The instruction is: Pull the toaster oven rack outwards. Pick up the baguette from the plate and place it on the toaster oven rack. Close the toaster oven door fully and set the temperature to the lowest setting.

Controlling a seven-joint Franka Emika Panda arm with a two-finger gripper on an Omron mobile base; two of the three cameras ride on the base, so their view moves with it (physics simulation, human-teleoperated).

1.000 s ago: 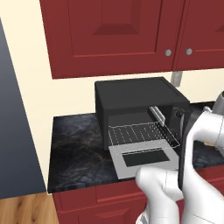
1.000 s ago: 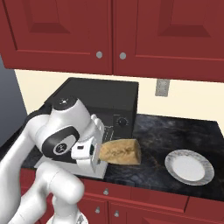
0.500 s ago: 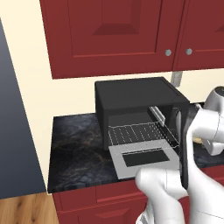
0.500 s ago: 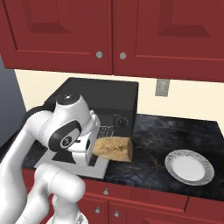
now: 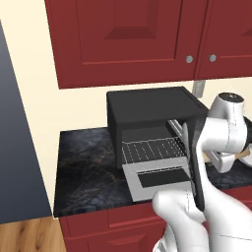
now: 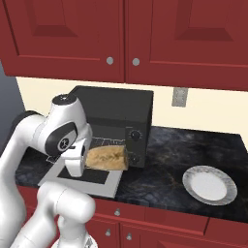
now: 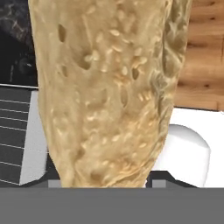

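Note:
My gripper is shut on the baguette, a golden-tan seeded loaf held level above the right part of the open toaster oven door. In the hand view the baguette rises from between my fingertips and hides most of what lies beyond. The black toaster oven stands open, its door lying flat. The wire toaster oven rack sticks out over the door. Two round knobs sit on the oven's right panel, just behind the loaf. My own arm hides the gripper in the left base view.
An empty white plate lies on the dark marble counter to the right of the oven. Red cabinets hang above it. The counter ends at its left edge, with a wood floor below.
My arm has carried the baguette leftward and slightly up, from beside the oven's knob panel to over the open door. The oven, door and rack have not moved.

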